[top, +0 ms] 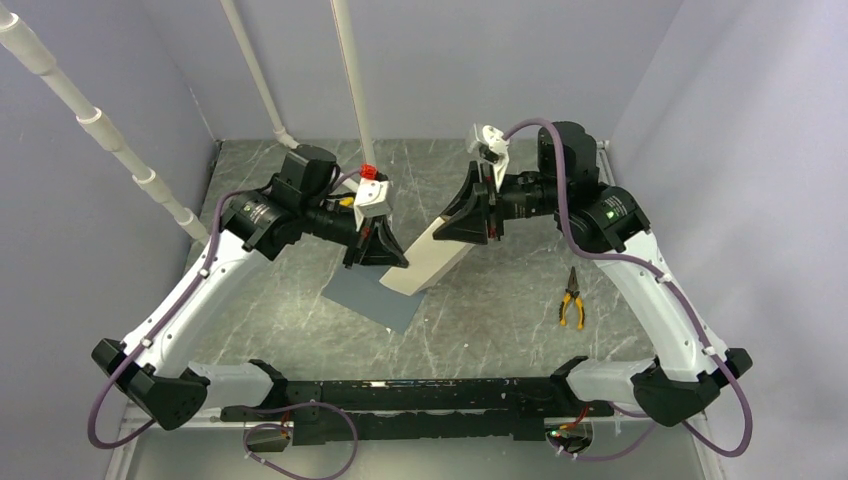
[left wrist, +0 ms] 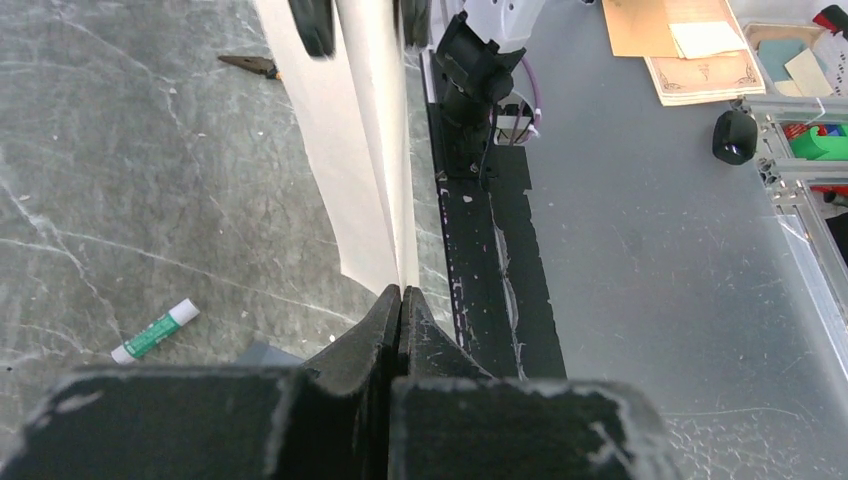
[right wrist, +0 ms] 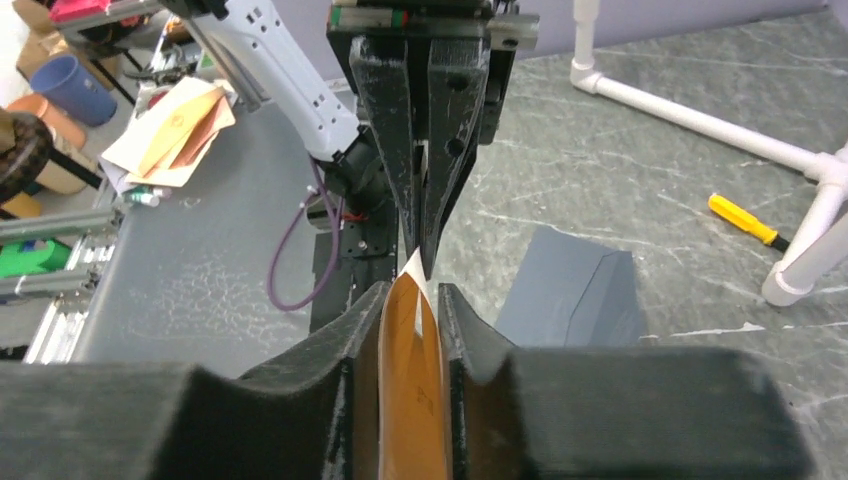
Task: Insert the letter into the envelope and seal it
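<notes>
Pinching the letter [left wrist: 370, 150] by the edge nearest it, the left gripper [left wrist: 400, 310] has its black, wedge-shaped jaws pressed flat together, with the thin paper caught at their very tips. From those tips the sheet runs straight ahead as a pale, smooth strip, doubled into two leaves, to the right gripper [right wrist: 412, 295], which faces the left one tip to tip. The right jaws stand a narrow gap apart. The tan paper, bowed and marked with fine dark lines, fills that gap and touches both matte inner faces.

Beneath the two tools the envelope [right wrist: 575, 290] lies flat on the veined, stone-patterned table [top: 500, 330], a slate-grey rectangle with creased flap lines. The letter's lower corner does not touch it.

A white glue stick [left wrist: 155, 331] with a green label lies left of the left fingers. A yellow-handled screwdriver [right wrist: 745, 220] lies to the right of the right fingers, and small pliers [top: 571, 297] lie behind that gripper.
</notes>
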